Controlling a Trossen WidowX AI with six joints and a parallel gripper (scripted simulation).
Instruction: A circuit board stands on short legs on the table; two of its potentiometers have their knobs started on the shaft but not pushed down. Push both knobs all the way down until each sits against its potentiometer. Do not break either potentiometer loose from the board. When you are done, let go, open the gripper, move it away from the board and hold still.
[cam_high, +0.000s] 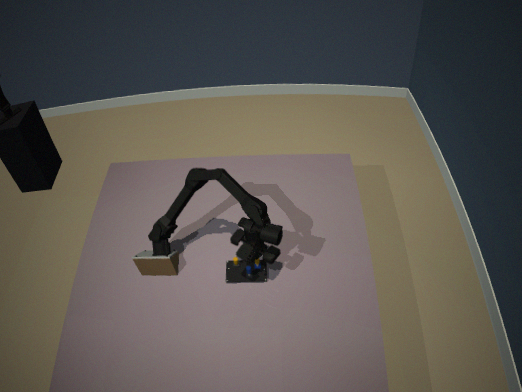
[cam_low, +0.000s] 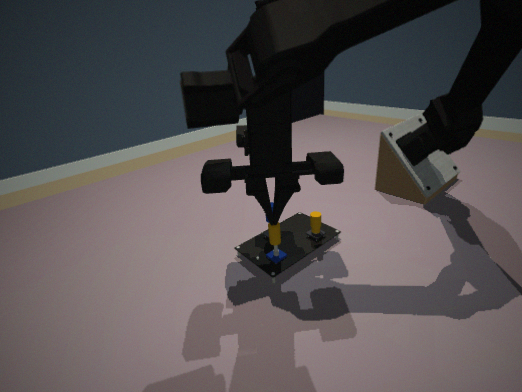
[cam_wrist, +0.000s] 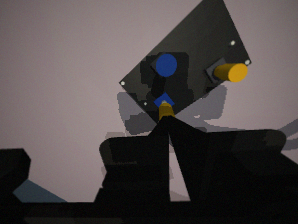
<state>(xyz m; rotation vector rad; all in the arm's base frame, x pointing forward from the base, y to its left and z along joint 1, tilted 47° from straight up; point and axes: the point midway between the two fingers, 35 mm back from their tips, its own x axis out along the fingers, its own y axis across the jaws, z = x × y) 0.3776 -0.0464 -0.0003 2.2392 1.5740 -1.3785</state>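
Note:
The dark circuit board (cam_high: 235, 276) (cam_low: 295, 250) (cam_wrist: 200, 37) stands on short legs. My gripper (cam_low: 274, 222) (cam_wrist: 166, 119) is shut and empty, its tips at the top of the near yellow knob (cam_low: 274, 234) (cam_wrist: 166, 110), seemingly touching it. Pale shaft shows between this knob and its blue potentiometer (cam_low: 276, 256) (cam_wrist: 163, 100). The other yellow knob (cam_high: 235, 261) (cam_low: 315, 222) (cam_wrist: 237, 73) stands upright close to its dark potentiometer, with no shaft plainly visible. A blue knob (cam_high: 248, 270) (cam_low: 270, 211) (cam_wrist: 166, 65) stands behind the fingers in the exterior view; its lower end is hidden.
The arm's wedge-shaped base mount (cam_high: 157, 266) (cam_low: 395, 172) stands on the pink table (cam_high: 225, 340) (cam_low: 100, 260), left of the board in the top view. A dark box (cam_high: 31, 147) hangs at the upper left there. Arm shadows cross the board and table.

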